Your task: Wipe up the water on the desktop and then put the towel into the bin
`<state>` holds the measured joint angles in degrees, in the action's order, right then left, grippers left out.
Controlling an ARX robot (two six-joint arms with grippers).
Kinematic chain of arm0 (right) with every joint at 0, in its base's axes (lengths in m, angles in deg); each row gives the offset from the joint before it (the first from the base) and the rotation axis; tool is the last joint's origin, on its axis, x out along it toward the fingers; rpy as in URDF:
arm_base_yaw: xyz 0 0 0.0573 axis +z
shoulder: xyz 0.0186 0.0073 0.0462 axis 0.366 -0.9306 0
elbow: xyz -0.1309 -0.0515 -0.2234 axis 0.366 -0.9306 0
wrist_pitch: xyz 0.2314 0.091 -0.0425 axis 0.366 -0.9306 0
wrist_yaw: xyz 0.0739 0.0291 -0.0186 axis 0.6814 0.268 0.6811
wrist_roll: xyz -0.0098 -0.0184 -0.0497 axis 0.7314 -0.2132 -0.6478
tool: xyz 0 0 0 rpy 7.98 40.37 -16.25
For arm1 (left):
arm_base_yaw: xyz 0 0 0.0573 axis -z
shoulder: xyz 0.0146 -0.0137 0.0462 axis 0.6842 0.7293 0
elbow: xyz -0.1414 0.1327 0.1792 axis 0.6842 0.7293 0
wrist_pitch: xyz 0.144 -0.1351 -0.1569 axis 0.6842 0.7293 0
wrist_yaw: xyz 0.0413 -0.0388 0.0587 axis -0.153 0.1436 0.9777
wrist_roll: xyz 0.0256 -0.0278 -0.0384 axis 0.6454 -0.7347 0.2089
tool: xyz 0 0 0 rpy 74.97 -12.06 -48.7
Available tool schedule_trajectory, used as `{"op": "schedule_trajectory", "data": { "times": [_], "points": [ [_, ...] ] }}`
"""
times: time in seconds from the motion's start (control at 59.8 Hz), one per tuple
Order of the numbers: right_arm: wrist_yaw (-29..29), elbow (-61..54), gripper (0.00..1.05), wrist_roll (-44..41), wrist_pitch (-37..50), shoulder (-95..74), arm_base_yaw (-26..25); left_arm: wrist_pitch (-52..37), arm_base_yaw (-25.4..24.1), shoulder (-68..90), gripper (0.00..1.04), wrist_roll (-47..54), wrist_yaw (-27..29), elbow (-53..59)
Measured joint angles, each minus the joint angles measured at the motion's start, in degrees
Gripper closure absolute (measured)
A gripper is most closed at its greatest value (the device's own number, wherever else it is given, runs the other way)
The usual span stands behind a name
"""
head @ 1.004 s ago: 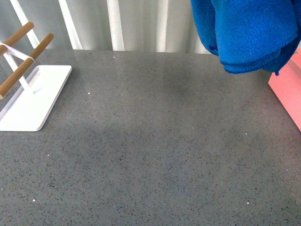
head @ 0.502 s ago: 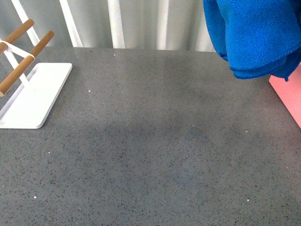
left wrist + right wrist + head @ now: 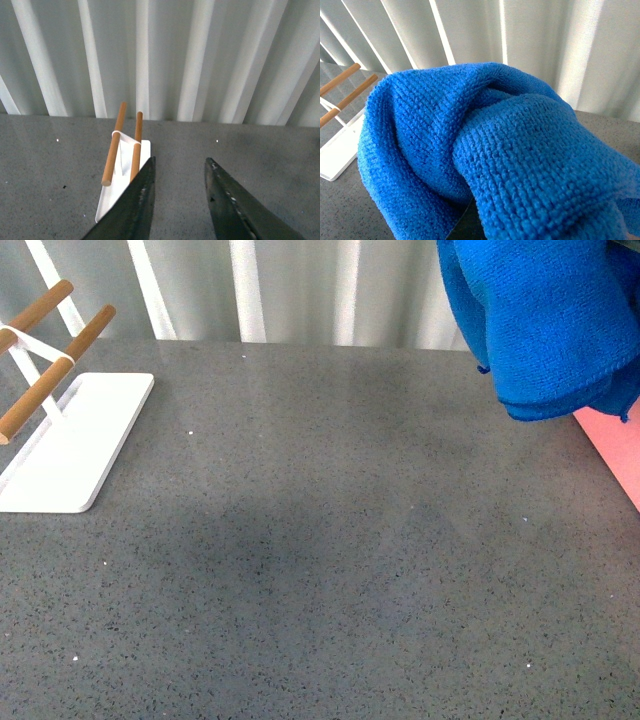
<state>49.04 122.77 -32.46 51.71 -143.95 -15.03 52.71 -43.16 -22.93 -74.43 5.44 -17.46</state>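
The bright blue towel hangs bunched in the air at the top right of the front view, above the far right of the dark grey speckled desktop. Its lower edge hangs over the inner side of the salmon-pink bin, of which only a corner shows at the right edge. My right gripper is shut on the towel; the towel fills the right wrist view and hides the jaws. My left gripper is nearly shut and empty above the desktop; it does not show in the front view.
A flat white tray with wooden bars stands at the far left of the desktop, and also shows in the left wrist view. A white ribbed wall runs behind the desktop's far edge.
The towel has moved to the right and slightly down, closer over the pink bin. The tray and the desktop have not changed.
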Motion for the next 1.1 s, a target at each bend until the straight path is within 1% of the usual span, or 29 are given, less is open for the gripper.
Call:
{"op": "schedule_trajectory", "data": {
  "times": [0.686,0.72,0.803,0.87,1.104],
  "points": [
    [-1.0,0.0,1.01,-1.0,-1.1,0.7,0.9,3.1,0.0,-9.0,1.01,0.2,0.0,5.6],
    [-1.1,0.0,1.01,-1.0,-1.1,0.7,1.0,4.5,0.0,-10.4,1.01,0.2,0.0,5.6],
    [-1.1,0.0,1.01,-1.0,-1.1,0.7,1.3,11.5,0.0,-17.1,1.01,0.3,-0.2,6.6],
    [-1.3,0.0,1.01,-1.1,-1.2,0.7,1.4,11.6,0.0,-19.4,1.01,0.2,0.0,6.6],
    [-2.3,0.0,1.01,-0.9,-2.3,-0.3,1.5,11.6,0.0,-19.6,1.01,0.3,0.0,6.6]
  ]
}}
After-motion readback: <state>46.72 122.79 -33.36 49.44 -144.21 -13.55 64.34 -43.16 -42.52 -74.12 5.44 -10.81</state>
